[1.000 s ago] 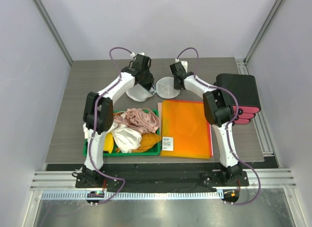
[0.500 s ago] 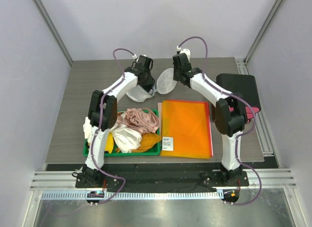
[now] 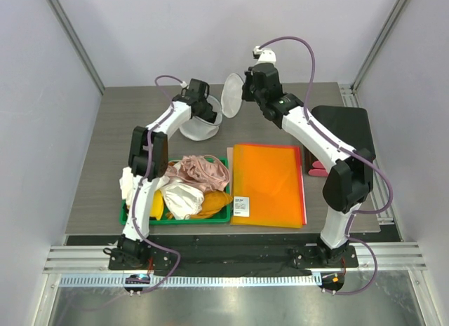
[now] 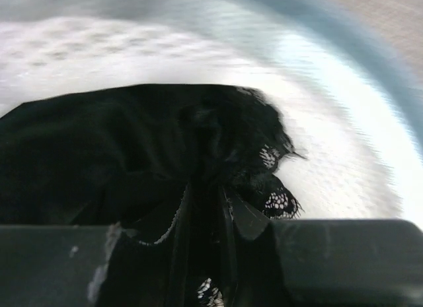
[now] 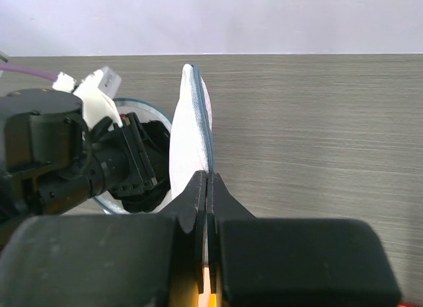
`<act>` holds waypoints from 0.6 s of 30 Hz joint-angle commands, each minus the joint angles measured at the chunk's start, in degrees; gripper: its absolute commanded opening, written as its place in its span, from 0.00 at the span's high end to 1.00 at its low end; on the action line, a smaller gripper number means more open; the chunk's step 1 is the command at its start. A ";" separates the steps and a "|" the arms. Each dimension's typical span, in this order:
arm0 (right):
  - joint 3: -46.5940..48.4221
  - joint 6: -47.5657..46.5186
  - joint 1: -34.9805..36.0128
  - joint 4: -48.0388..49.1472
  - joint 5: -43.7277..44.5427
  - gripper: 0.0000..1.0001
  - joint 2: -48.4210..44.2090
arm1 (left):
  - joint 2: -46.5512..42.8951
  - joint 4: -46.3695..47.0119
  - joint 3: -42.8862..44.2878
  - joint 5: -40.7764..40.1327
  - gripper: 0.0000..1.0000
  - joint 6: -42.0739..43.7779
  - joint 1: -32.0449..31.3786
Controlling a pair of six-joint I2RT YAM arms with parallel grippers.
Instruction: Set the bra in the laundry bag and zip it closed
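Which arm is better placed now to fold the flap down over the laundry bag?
Right: the right gripper pinches the raised flap; the left gripper is inside the laundry bag, holding the bra.

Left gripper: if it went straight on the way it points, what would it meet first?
The left gripper points into the laundry bag: the bra bunched between its fingers comes first, then probably the bag's white mesh; depth is unclear.

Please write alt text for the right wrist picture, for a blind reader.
The right gripper is shut on a white round mesh flap, holding it upright over a grey wood-grain table. Beside it, the left arm reaches into the open white mesh bag.
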 commanded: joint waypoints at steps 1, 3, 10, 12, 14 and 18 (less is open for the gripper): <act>1.41 -0.03 0.08 2.80 -0.11 0.99 -2.93 | -1.23 -1.45 1.02 2.13 0.77 -0.20 -0.25; 1.33 -1.43 0.08 2.71 0.24 0.99 -2.84 | -4.90 -0.49 -1.43 2.65 0.75 0.33 -0.25; -0.17 -5.65 0.17 3.23 2.53 0.99 -3.19 | -17.56 5.83 -9.87 8.53 0.42 1.30 -0.43; -0.17 -6.09 0.08 3.15 2.35 0.99 -3.19 | -19.68 7.25 -12.42 10.30 0.34 1.30 -0.43; -0.08 -5.74 -0.01 2.97 1.83 0.99 -3.10 | -22.85 9.18 -15.22 11.53 0.28 0.69 -0.34; 0.27 -4.34 0.08 2.01 1.91 0.99 -2.84 | -29.00 17.51 -22.96 12.50 0.25 1.38 -1.04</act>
